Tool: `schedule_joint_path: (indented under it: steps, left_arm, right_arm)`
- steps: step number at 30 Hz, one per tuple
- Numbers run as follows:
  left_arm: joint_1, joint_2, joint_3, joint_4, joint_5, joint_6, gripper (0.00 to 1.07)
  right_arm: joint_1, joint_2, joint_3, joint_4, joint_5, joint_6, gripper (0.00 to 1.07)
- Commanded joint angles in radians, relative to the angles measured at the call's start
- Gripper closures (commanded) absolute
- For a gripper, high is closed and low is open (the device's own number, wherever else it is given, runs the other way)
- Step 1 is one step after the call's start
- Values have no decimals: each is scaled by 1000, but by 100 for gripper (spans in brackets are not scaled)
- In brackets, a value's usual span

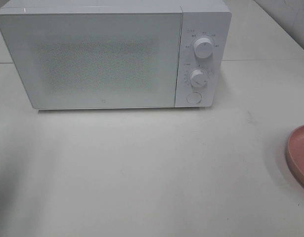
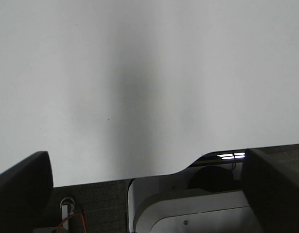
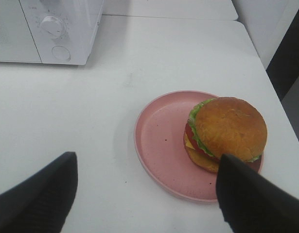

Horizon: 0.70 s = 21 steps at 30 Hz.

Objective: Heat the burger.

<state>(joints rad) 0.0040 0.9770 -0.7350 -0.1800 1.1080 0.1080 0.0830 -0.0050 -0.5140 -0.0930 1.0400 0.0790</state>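
The burger (image 3: 226, 133) lay on the pink plate (image 3: 159, 141) near the table (image 1: 142, 173) edge, right of the shut microwave (image 1: 102, 54); both the left gripper (image 2: 144, 194) and right gripper (image 3: 147, 194) stood spread, empty

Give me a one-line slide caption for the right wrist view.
Open right tool above the burger on its pink plate, closed white microwave behind.

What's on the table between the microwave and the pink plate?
Nothing: only bare white table lies between the microwave and the pink plate, as the right wrist view shows.
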Motion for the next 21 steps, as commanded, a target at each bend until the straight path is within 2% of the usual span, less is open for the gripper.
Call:
schedule_joint_path:
  steps: [1,2,3,5,11,16,21]
  left_arm:
    - [2,-94,83,-6,-41,4,5]
    - [2,-157,136,-13,-71,11,5]
    - [2,-157,136,-13,-71,11,5]
    - [2,-252,202,-24,-134,25,5]
    - [2,-428,212,-32,-169,45,5]
    - [2,-506,213,-32,-181,45,5]
    - [-1,-565,237,-32,-72,45,5]
  right_arm:
    - [-2,-24,2,-2,-6,-8,32]
    - [-2,-24,2,-2,-6,-8,32]
    - [-2,-24,2,-2,-6,-8,32]
    - [-2,-24,2,-2,-6,-8,32]
    - [-2,-24,2,-2,-6,-8,32]
    - [-2,-24,2,-2,-6,-8,32]
    - [-2,-24,2,-2,-6,-8,32]
